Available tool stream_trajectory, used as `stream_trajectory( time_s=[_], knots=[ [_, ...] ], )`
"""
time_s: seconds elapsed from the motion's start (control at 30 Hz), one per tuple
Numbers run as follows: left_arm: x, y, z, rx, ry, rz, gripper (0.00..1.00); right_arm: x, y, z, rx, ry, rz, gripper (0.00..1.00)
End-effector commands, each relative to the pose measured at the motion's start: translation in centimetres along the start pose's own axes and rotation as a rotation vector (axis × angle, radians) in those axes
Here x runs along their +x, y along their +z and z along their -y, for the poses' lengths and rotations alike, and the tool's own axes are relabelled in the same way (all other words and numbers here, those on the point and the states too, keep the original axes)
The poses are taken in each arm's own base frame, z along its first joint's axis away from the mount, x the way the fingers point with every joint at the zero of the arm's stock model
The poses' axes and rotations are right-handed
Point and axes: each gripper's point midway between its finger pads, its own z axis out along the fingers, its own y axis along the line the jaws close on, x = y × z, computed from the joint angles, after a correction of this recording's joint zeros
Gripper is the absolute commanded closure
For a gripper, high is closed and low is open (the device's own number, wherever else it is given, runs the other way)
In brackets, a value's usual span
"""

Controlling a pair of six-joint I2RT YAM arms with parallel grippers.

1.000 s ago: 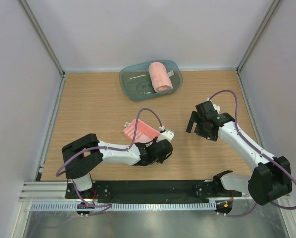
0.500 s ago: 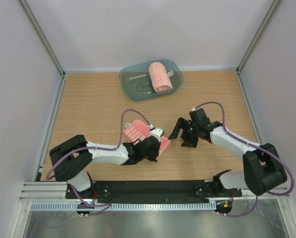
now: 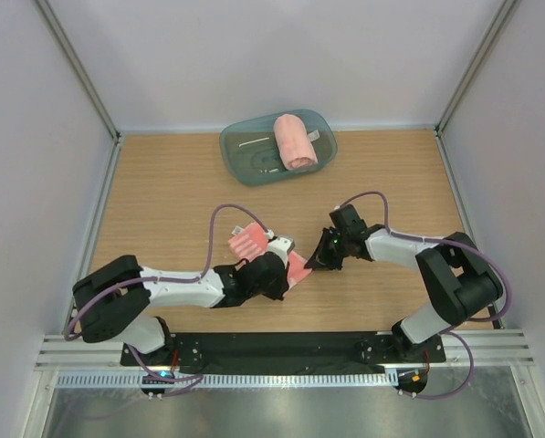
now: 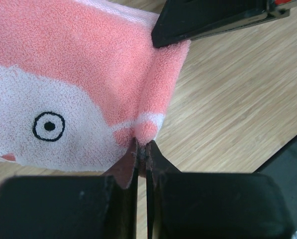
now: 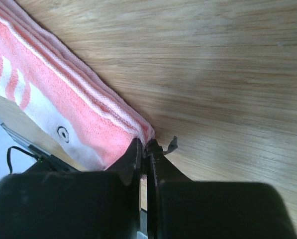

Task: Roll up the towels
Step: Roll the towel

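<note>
Near table edge, left gripper (image 4: 141,144): clenched on a corner fold of the printed towel (image 3: 247,243).
Beside it, right gripper (image 5: 146,144): jaws together, seemingly pinching the adjacent corner; a second ago spread wide, well apart.
Wrist views: white print, striped edge.
Open room: bare table (image 3: 162,201) at left.
Far: rolled towel (image 3: 293,141) in tub (image 3: 245,155).

My right tool (image 3: 318,263) is no longer out over the right side of the tabletop (image 3: 162,192) with its jaws spread wide. It now sits near the middle, pinched onto a corner of the printed towel (image 3: 247,243). My left tool (image 4: 141,147), half parted a second ago, is now clamped on a fold of that same edge, and its arm (image 3: 176,285) reaches from further back on the left. The towel's near end lies between both tools.
</note>
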Motion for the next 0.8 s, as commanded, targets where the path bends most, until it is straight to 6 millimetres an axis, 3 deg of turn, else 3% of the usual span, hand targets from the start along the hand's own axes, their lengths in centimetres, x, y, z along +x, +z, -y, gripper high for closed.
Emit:
stream_trajectory(
  time_s=[0.0, 0.2, 0.23, 0.27, 0.3, 0.37, 0.5, 0.6, 0.77],
  knots=[
    [-1.3, -1.1, 0.6, 0.036, -0.051, 0.043, 1.0, -1.7, -0.7, -0.9, 0.013, -0.04, 0.071, 0.99],
    [-1.5, -2.1, 2.0, 0.112, -0.139, 0.041, 1.0, -3.3, -4.1, 0.8, 0.187, -0.079, 0.158, 0.96],
    [-1.4, -2.4, 2.4, 0.13, -0.163, 0.033, 1.0, -3.6, -4.7, 1.2, 0.216, -0.079, 0.176, 0.82],
    [-1.4, -2.6, 2.6, 0.14, -0.175, 0.03, 1.0, -4.2, -5.6, 1.3, 0.238, -0.091, 0.208, 0.41],
    [-1.8, -3.0, 3.0, 0.158, -0.191, 0.036, 1.0, -4.6, -6.6, 1.8, 0.279, -0.088, 0.231, 0.26],
    [-2.0, -3.7, 3.8, 0.195, -0.224, 0.029, 1.0, -5.8, -8.0, 2.5, 0.338, -0.091, 0.293, 0.1],
    [-2.5, -4.7, 4.7, 0.237, -0.273, 0.022, 1.0, -7.2, -11.3, 2.3, 0.366, -0.104, 0.381, 0.09],
    [-3.1, -5.3, 4.7, 0.248, -0.336, 0.03, 1.0, -7.5, -12.5, 1.6, 0.35, -0.11, 0.411, 0.08],
    [-2.7, -4.8, 2.8, 0.245, -0.524, -0.012, 1.0, -7.1, -12.8, 1.0, 0.313, -0.119, 0.406, 0.09]
  ],
)
